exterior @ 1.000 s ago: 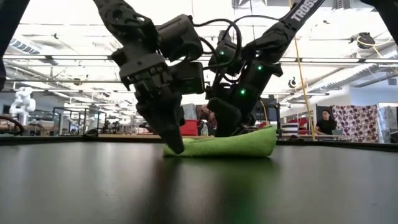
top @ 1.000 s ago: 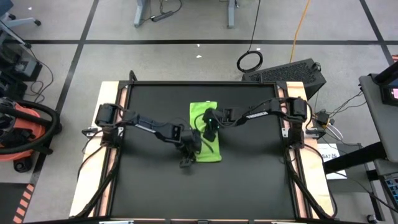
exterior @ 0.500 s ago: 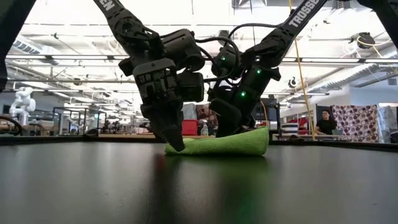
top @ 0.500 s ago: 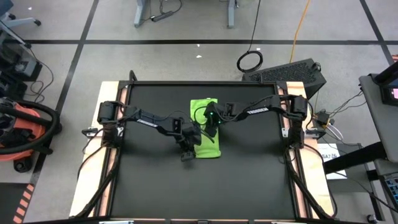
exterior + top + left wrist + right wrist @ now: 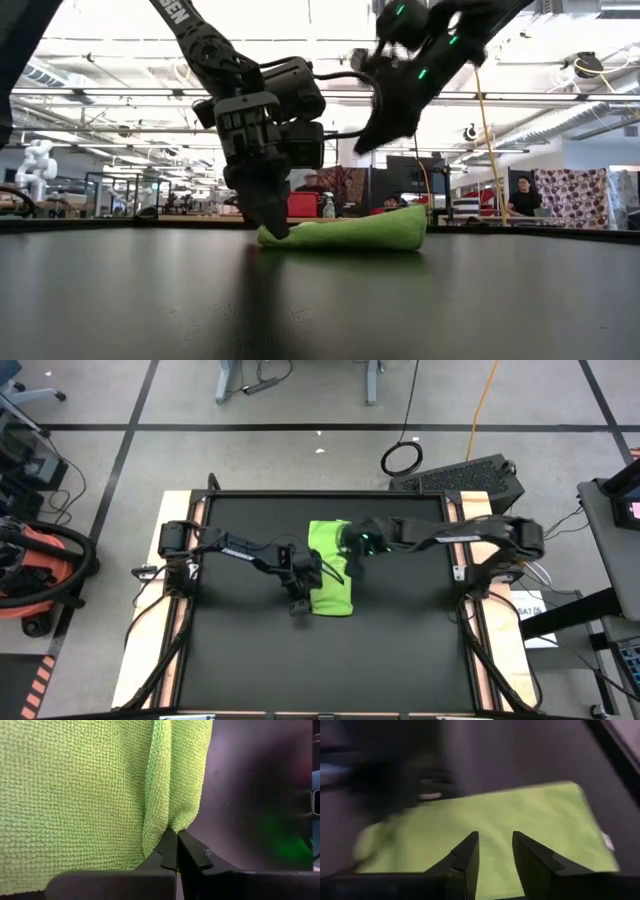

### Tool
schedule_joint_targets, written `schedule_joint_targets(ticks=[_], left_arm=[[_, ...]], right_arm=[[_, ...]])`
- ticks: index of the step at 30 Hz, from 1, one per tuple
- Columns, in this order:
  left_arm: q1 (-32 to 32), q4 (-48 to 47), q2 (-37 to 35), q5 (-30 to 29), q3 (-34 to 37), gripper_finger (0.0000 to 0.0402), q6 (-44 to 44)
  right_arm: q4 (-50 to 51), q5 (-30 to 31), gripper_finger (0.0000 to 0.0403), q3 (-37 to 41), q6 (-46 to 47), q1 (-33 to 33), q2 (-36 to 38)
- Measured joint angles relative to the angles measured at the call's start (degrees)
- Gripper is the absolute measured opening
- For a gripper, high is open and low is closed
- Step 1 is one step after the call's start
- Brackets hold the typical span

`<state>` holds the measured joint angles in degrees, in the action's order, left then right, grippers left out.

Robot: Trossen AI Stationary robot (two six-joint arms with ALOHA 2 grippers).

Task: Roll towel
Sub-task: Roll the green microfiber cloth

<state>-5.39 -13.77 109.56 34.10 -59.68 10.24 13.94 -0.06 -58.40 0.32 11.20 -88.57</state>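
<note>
Black and matte, the surface [image 5: 400, 650] fills a wood-edged frame, with a tiled floor around it and a bright open workshop beyond. Near its middle lies the towel [image 5: 331, 568], a small lime-green cloth, already folded over on itself, its long axis running from the far side of the surface toward the near side.

Reaching in from the left, the left gripper [image 5: 300, 603] sits low at the towel's near left corner. Its wrist view shows the left fingers [image 5: 176, 851] pressed together, pinching the doubled edge of the cloth where it meets the surface.

Raised above the towel near its far right edge, the right gripper [image 5: 352, 556] touches nothing. Its fingers [image 5: 466, 855] stand slightly apart, with green cloth visible through the gap below them.

Judging from this, the coming move depends on the left arm. It alone grips the towel, and nearly all the cloth lies to the far side and right of its fingers, so rolling would likely carry the pinched end along that long axis.
</note>
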Motion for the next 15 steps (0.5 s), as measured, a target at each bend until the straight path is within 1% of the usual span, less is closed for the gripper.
schedule_joint_targets(ticks=[2, 4, 8, 10, 12, 15], left_arm=[[-0.5, -0.1, 0.0, 0.9, 0.0, 0.0002, 0.0], [-1.2, 0.0, 0.0, 2.2, 0.0, 0.0002, 0.0], [-2.4, 0.0, 0.0, 3.4, 0.0, 0.0002, 0.8], [-2.9, 0.1, 0.0, 3.8, 0.0, 0.0002, 1.5], [-3.3, 0.2, 0.2, 4.2, 0.0, 0.0002, 1.7], [-3.3, 0.2, 0.4, 4.8, 0.2, 0.0002, 3.0]], right_arm=[[0.0, -1.5, 0.0110, 2.2, -1.4, -2.8, 3.3], [0.2, -1.3, 0.0110, 5.3, -1.6, -6.3, 6.4], [-4.5, 1.9, 0.0115, 13.2, 2.3, -14.8, 11.3], [-9.0, 4.7, 0.0130, 17.1, 4.2, -19.9, 11.9], [-14.3, 8.6, 0.0153, 19.7, 4.8, -24.7, 11.8], [-19.9, 15.4, 0.0195, 21.1, 3.8, -30.3, 8.7]])
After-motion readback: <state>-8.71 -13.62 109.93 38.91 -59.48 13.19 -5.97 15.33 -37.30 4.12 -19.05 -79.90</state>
